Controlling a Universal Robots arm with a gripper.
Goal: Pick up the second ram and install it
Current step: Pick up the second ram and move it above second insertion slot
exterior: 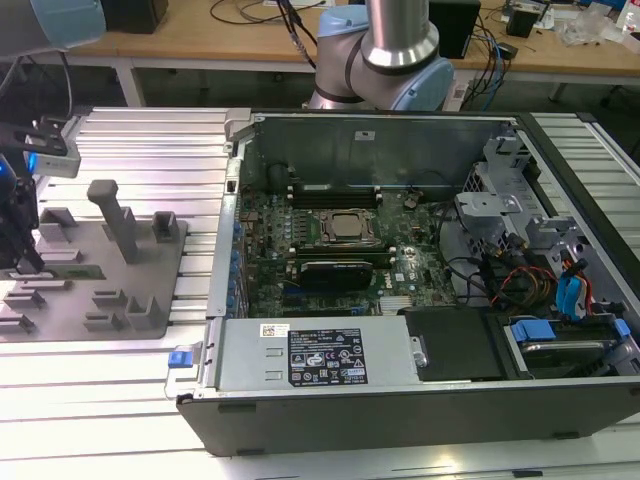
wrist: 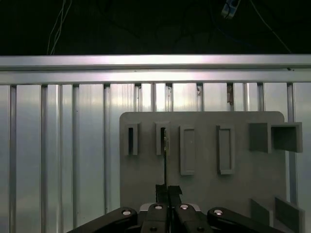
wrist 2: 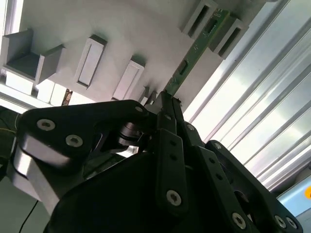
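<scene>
Over grey holder plate (wrist: 204,194), gripper (wrist: 165,190) pinches second ram (wrist 2: 195,52) edge-up, long axis level, crosswise to jaws.

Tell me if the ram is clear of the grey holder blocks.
No: the second ram has its far end between two grey holder blocks.

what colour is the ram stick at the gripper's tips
The ram stick is green with small dark chips, clearest in the second wrist view.
</scene>
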